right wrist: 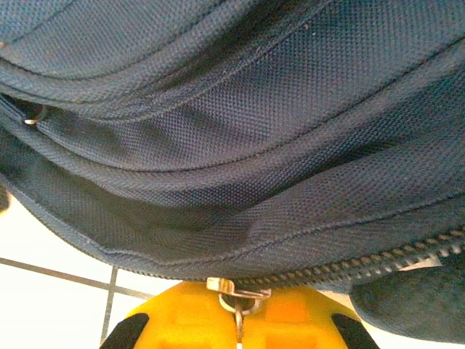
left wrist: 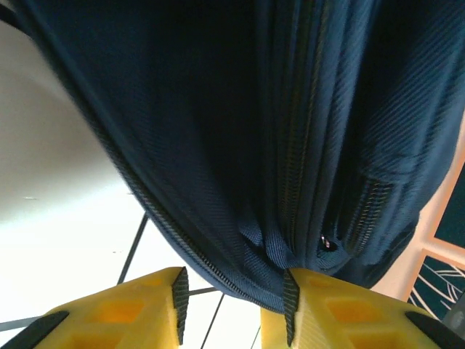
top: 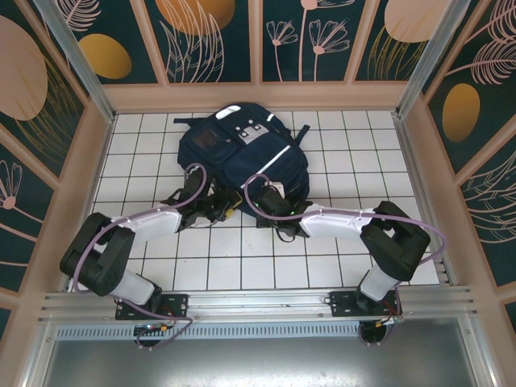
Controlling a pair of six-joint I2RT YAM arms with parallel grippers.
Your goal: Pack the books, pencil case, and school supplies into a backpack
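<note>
Top external view: the backpack (top: 240,149) lies flat on the white tiled table (top: 137,161), in the far middle, its top toward the back wall (top: 258,95). Bare tiles run along both of its sides out to the side walls, and a band of tiles lies open between its near edge and the arm bases. Both arms reach in across that band. The left gripper (top: 219,208) sits at the backpack's near left edge. The right gripper (top: 272,195) sits at the near right edge, just beside it.

Left wrist view: the yellow fingers (left wrist: 131,316) stand apart with a moderate gap. A hanging fold of navy fabric with a zipper line drops into that gap and touches the inner pad of the right-hand finger. The other pad is clear of it. To the left, under the lifted fabric edge, white tile shows.

Right wrist view: the fingers (right wrist: 182,320) are pressed together on the metal zipper pull (right wrist: 234,292) at the backpack's lower seam. The zipper teeth (right wrist: 378,262) run off to the right from there. Tile shows below the seam on the left.
</note>
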